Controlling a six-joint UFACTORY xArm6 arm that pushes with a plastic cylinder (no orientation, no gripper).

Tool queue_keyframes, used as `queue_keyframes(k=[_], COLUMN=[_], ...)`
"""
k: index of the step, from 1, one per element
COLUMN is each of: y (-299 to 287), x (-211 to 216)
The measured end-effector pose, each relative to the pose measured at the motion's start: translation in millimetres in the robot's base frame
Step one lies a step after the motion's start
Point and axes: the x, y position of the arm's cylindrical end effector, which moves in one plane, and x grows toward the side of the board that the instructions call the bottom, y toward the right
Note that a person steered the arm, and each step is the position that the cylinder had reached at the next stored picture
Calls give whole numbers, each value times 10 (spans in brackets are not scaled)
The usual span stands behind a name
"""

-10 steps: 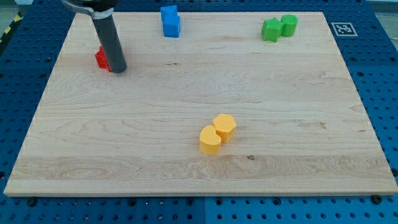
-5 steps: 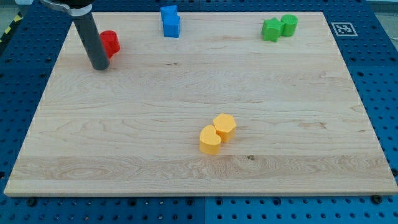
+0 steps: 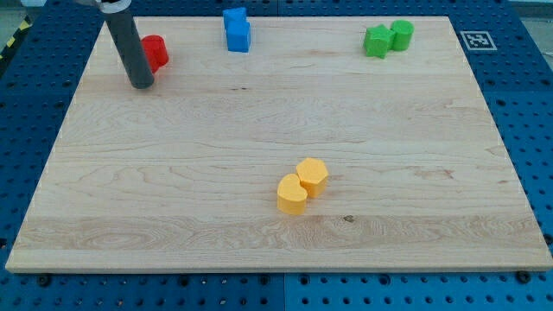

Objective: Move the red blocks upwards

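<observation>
my tip (image 3: pixel 141 85) at lower left of red block (image 3: pixel 155 52), touching

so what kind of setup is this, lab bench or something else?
Most likely a robotics lab bench. A wooden board lies on a blue perforated table, with a fiducial marker at the board's top-right corner. My tip sits just below-left of the red blocks.

Pale wooden board (image 3: pixel 259 130) (visible grain); matt dark rod (image 3: pixel 131 47).
</observation>
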Motion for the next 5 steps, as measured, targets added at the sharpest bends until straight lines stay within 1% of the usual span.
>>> queue_keyframes(k=[3, 4, 5], y=[-16, -16, -16], x=[-48, -117, -285])
